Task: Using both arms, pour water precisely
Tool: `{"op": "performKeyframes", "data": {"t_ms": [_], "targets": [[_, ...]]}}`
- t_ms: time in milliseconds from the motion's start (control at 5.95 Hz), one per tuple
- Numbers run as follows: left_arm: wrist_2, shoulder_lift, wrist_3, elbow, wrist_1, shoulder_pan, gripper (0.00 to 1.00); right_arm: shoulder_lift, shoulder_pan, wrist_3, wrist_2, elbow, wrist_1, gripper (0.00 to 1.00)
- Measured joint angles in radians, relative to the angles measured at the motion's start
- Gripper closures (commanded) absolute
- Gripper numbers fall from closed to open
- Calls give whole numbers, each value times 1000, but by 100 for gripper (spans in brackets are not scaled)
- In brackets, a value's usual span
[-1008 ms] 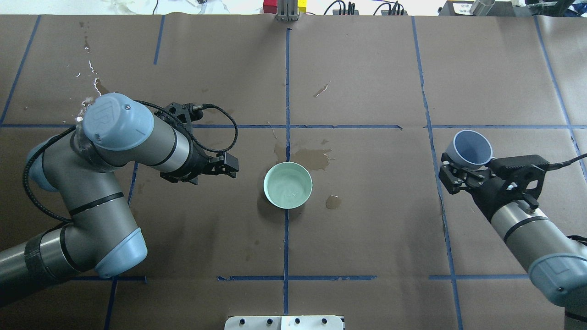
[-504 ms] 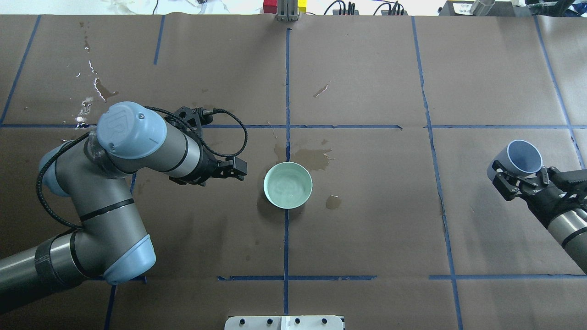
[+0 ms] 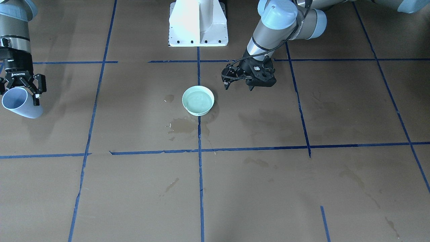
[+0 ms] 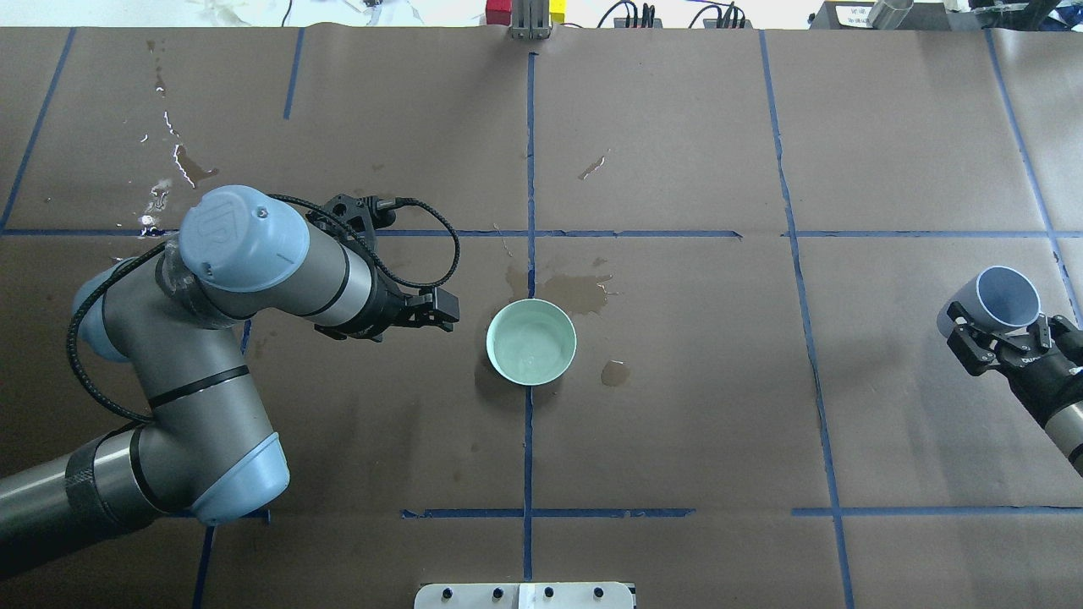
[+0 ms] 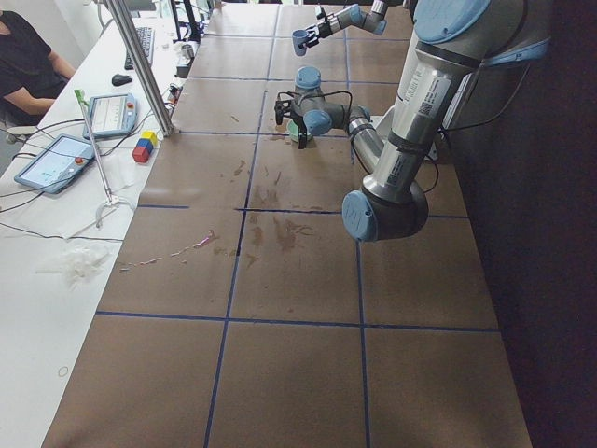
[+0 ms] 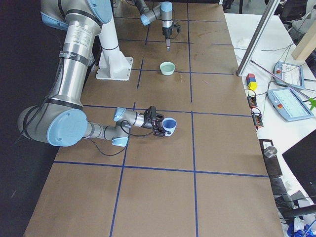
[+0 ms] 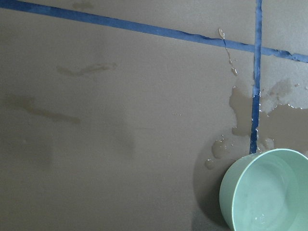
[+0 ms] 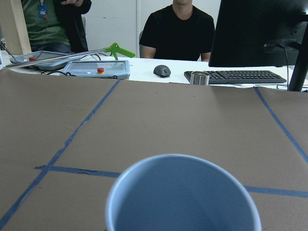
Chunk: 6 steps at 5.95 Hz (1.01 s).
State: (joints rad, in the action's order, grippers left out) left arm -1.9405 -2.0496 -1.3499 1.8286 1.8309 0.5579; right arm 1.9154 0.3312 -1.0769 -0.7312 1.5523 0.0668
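Blue cup, gripped by the right end effector, was withdrawn: pouring judged done; left end effector spread, empty

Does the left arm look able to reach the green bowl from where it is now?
Probably yes. The left gripper hovers just beside the green bowl, and only bare brown paper lies between them.

mint-green bowl, pale blue cup, brown paper table (blue tape grid).
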Motion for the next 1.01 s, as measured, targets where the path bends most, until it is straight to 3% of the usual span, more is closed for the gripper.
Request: {"op": "performKeyframes", "data": {"t_ms": [672,1008], "targets": [[0,6,0,18,-1,0,1,-57,32,-1,1,-44,0,86],[0,7,0,20,-2,0,1,-79,46,0,-2,-69,-1,78]]}}
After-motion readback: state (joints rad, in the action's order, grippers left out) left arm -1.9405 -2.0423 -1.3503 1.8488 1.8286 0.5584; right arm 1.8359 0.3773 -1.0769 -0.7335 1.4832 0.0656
